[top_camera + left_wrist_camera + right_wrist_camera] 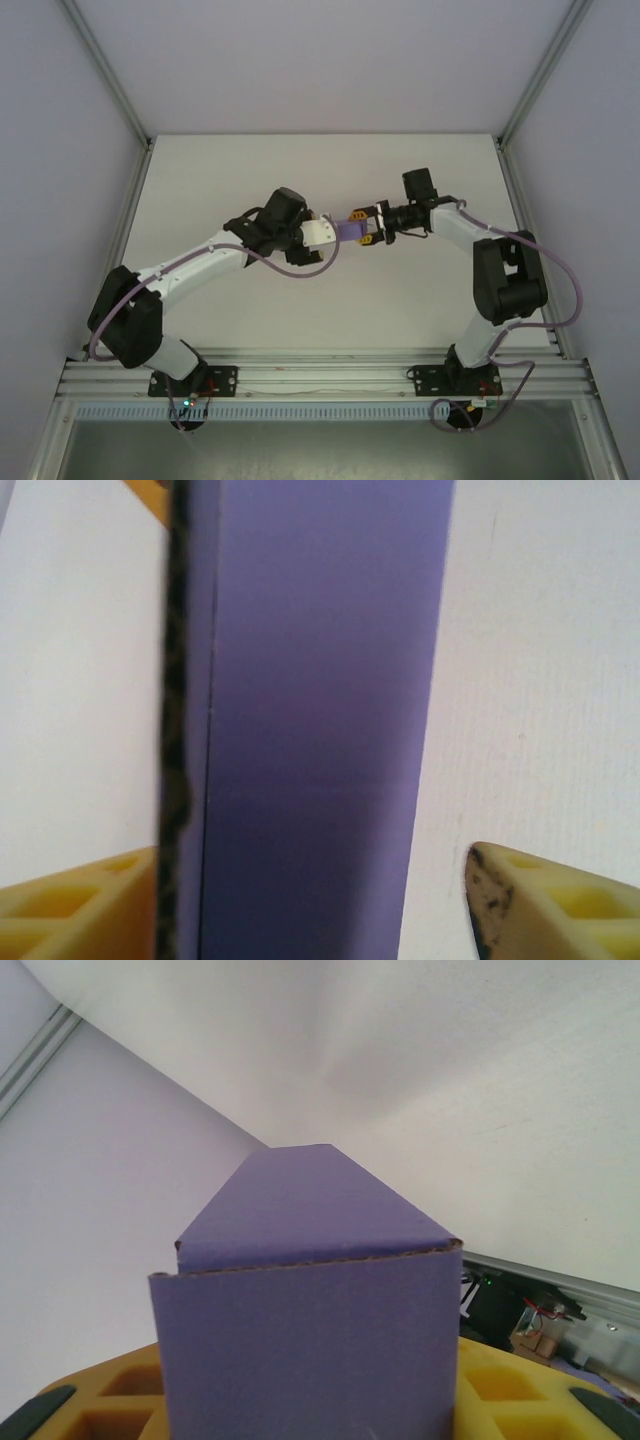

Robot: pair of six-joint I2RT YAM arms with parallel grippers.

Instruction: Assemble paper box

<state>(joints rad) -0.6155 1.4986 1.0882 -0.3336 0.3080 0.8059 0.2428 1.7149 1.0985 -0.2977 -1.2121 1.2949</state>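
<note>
Top external view first: from up there the paper box [350, 230] is just a tiny purple sliver out over the middle of the desk [250, 170], sandwiched between the two arm tips. It's too small to read any flaps or tabs. The left end effector [336, 233] covers one end of it and the right end effector [368, 230] the other, and I can't judge either one's fingers from that far.

Left wrist cam is closer but messy. The box [310, 720] runs straight out ahead of the left end effector [312, 880] and is cut off at the top and bottom of the frame. One yellow finger [70, 905] sits right at one side of it. A dark speckled strip [172, 730] runs along that edge, and I honestly can't tell if it's finger pad or raw card. The other finger [545, 900] stands clear of the box with bare desk in the gap, so that end effector is spread around it, not squeezing.

Right wrist cam: the box [310, 1310] sits between the fingers of the right end effector [310, 1405], pinched there and poking out ahead of it. It hides the fingertips, and its lower part is cropped. Yellow finger bodies [510, 1390] peek out either side.

Count: one purple box, two arms, two end effectors, two fingers apiece, one desk.
</note>
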